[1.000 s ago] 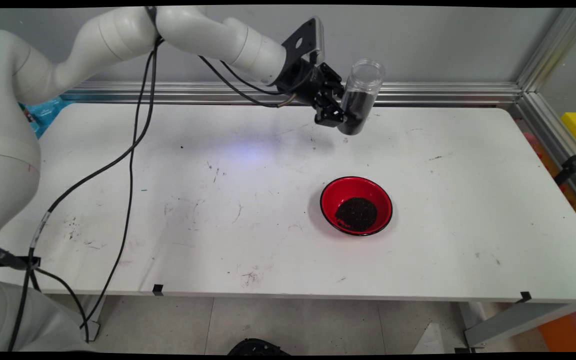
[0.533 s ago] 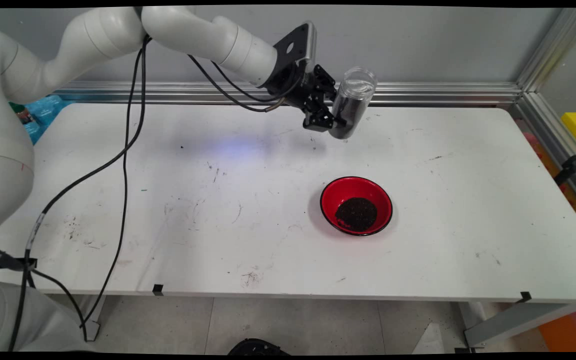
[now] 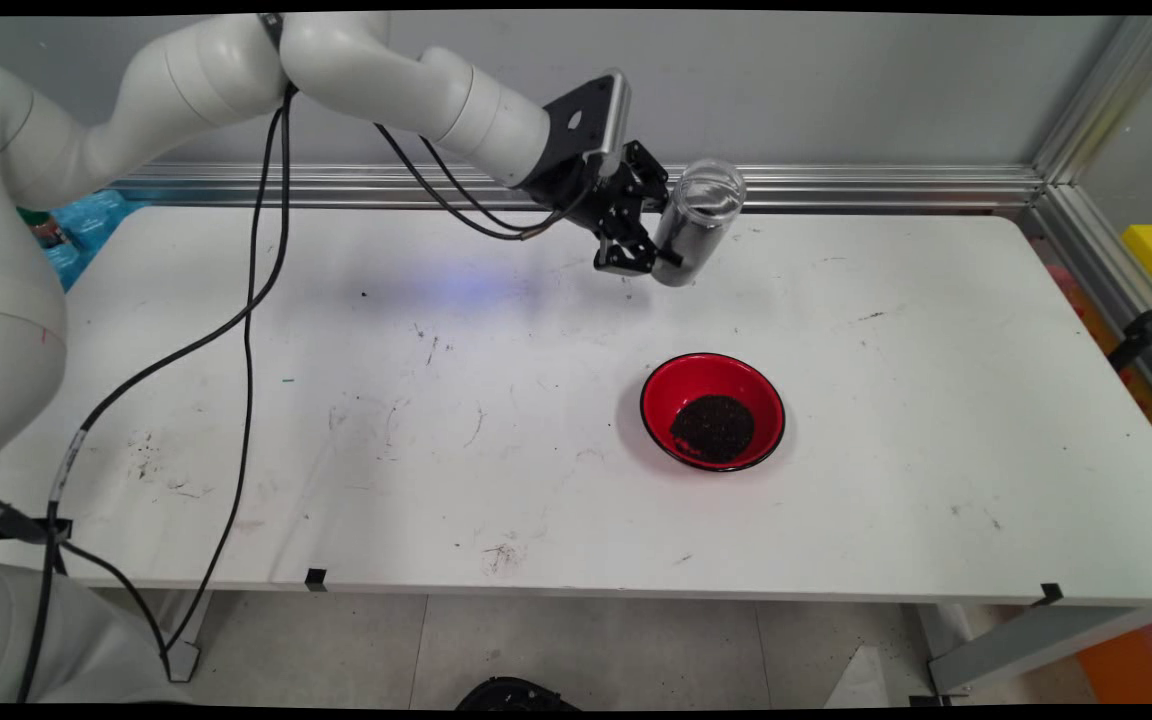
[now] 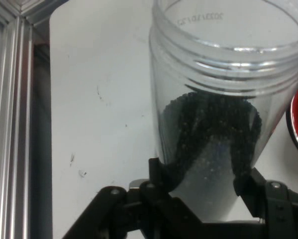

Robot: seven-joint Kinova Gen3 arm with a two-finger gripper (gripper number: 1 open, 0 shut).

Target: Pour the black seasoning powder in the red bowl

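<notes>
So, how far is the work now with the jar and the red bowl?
Done: a heap of dark grains lies in the red bowl. In hand: the gripper is shut on the clear jar, lidless, roughly upright with its open mouth up and part full of grains, above the table behind the bowl. Left: the jar is not set down.

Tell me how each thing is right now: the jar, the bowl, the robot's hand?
jar: clear, lidless, part full of dark grains, held above the table, tilted.
red bowl: upright on the table, dark grains inside.
gripper: shut on the jar's lower part.
</notes>
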